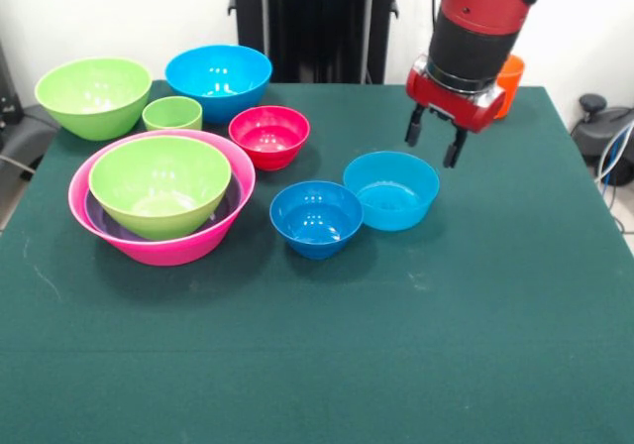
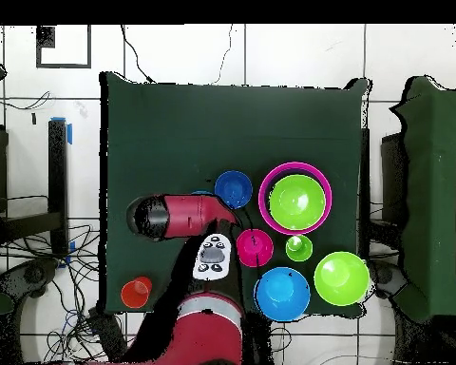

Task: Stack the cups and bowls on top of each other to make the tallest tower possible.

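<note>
Front view: the pincer (image 1: 436, 139) is seen hanging above the far rim of the teal bowl (image 1: 392, 190), its two dark fingers spread apart with nothing held between them and nothing touched. The small blue bowl (image 1: 316, 218) is set just beside the teal one, rims nearly meeting. The red bowl (image 1: 268, 136) is placed behind them. A lime-green bowl (image 1: 159, 184) is nested in the purple bowl (image 1: 99, 214), itself inside the pink bowl (image 1: 198, 246). The short green cup (image 1: 172, 114), the second green bowl (image 1: 93, 95) and the large blue bowl (image 1: 218, 80) are ranged along the far edge. The orange cup (image 1: 510, 79) is partly hidden behind the arm at the far corner. The near half of the green counter (image 1: 396, 365) is left open.

Overhead view: the pincer is covered by the arm (image 2: 180, 217). The small blue bowl (image 2: 233, 188) is seen beside the pink bowl (image 2: 265, 195); the orange cup (image 2: 136, 292) stands alone near a counter (image 2: 175, 124) corner
</note>
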Tool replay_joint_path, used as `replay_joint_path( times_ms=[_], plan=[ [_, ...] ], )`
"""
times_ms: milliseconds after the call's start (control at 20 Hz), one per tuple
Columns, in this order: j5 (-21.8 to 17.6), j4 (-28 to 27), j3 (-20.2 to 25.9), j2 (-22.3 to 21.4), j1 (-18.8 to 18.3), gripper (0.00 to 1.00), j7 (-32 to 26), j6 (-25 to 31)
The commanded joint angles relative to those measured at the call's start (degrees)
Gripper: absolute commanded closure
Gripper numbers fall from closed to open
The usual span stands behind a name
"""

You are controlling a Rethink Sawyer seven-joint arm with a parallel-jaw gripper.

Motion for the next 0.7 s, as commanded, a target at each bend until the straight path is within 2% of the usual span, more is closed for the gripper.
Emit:
replay_joint_path(
  times_ms=[50,350,700],
  plan=[
    [-5.18,-2.62,6.25,3.01,-2.32,0.00,-6.23,-0.22],
    [-6.32,-3.00,6.81,3.48,-3.02,0.00,-5.40,-1.08],
    [-5.73,-3.32,7.05,5.28,-2.20,0.00,-1.48,-4.66]
  ],
)
